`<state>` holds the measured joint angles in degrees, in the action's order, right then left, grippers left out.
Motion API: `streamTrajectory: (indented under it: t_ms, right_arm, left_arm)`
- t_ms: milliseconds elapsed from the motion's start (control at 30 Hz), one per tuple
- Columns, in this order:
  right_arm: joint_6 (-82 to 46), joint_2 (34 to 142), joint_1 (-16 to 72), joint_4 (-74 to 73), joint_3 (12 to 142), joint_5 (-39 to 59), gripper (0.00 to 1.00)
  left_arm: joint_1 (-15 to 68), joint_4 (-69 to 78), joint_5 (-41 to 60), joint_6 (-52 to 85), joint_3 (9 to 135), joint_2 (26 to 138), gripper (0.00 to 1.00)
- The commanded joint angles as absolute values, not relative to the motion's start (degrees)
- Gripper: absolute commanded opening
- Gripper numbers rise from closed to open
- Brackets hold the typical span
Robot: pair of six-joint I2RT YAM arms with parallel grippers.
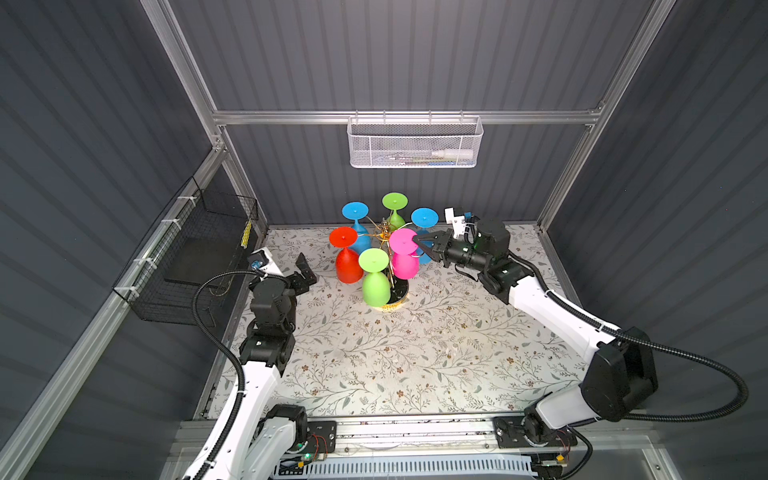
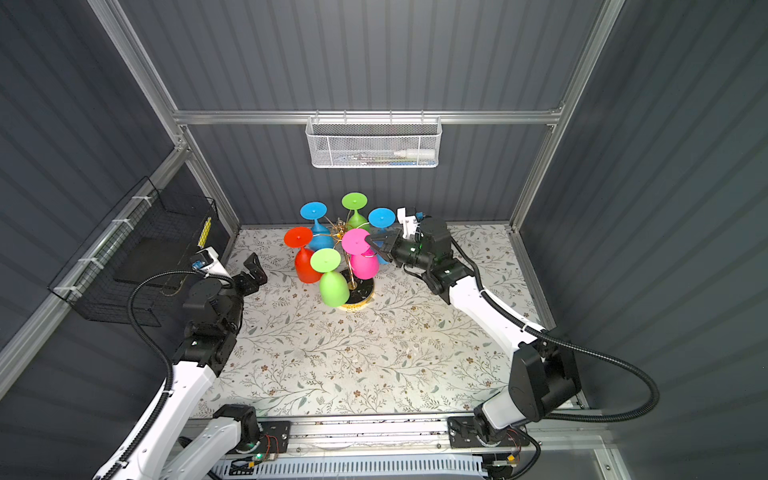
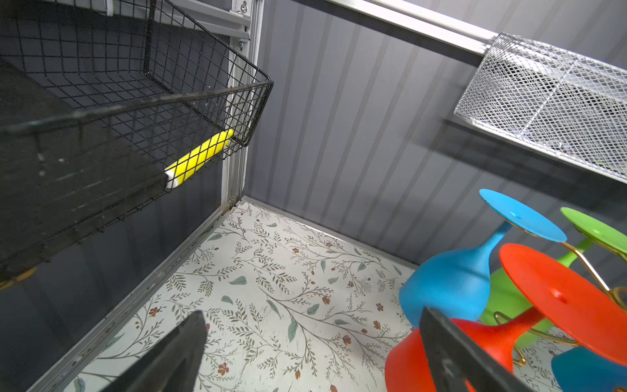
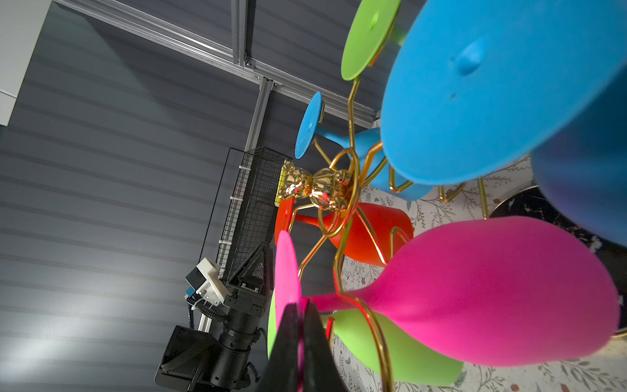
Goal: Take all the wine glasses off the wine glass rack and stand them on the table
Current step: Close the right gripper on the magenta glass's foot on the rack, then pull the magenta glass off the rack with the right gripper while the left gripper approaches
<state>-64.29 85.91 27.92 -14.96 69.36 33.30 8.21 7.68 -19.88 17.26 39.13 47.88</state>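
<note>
Floral tabletop (image 1: 374, 365): right gripper (image 1: 417, 240) pinched on pink glass (image 1: 405, 266) foot, right of rack (image 1: 384, 232); left gripper (image 1: 306, 269) wide, empty. Skewed pull may snag loop (image 4: 361, 299), toppling rack.

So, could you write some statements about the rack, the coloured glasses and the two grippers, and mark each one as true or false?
1. The front green wine glass hangs upside down on the gold wire wine glass rack. True.
2. The right gripper is shut on the round foot of the pink wine glass. True.
3. The left gripper holds the red wine glass. False: its jaws stand open, apart from that glass, and hold nothing.
4. The pink wine glass stands on the floral table. False: it hangs on the rack.
5. A white mesh basket hangs on the back wall. True.
</note>
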Motion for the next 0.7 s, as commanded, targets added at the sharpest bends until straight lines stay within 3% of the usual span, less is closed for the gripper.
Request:
streamTrajectory:
  t_ms: [0, 667]
  right_arm:
    - [-63.56, 85.20, 28.69, -15.04, 71.09, 35.22, 0.00]
    - [-58.18, 75.06, 29.26, -5.40, 63.42, 34.62, 0.00]
  left_arm:
    - [8.31, 7.47, -19.78, 18.04, 39.41, 46.75, 1.00]
    - [8.35, 7.88, -22.84, 20.80, 38.51, 43.51, 1.00]
